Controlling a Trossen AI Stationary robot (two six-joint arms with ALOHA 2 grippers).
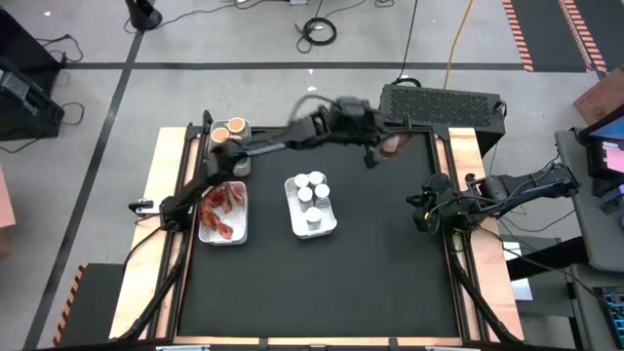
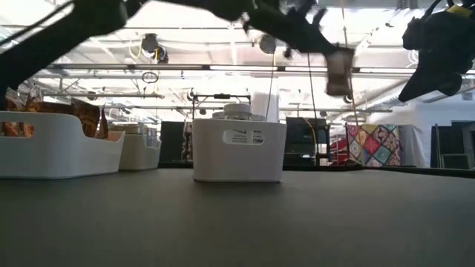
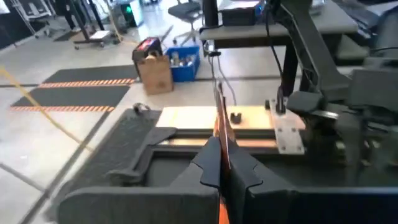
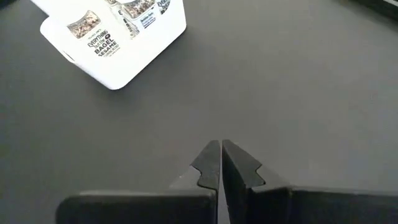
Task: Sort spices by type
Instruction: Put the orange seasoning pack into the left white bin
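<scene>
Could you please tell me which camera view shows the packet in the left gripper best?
The low view: the reddish-brown packet hangs in the air, face-on, below the left gripper. The left wrist view shows only its thin edge, the high view a blurred patch, and the right wrist view nothing.

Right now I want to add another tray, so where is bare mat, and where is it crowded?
Free: the whole mat in front of the jar tray, and the stretch between that tray and the parked right gripper. Crowded: the far left corner, where the packet tray and the tubs sit under the left arm, whose left gripper holds a packet.
</scene>
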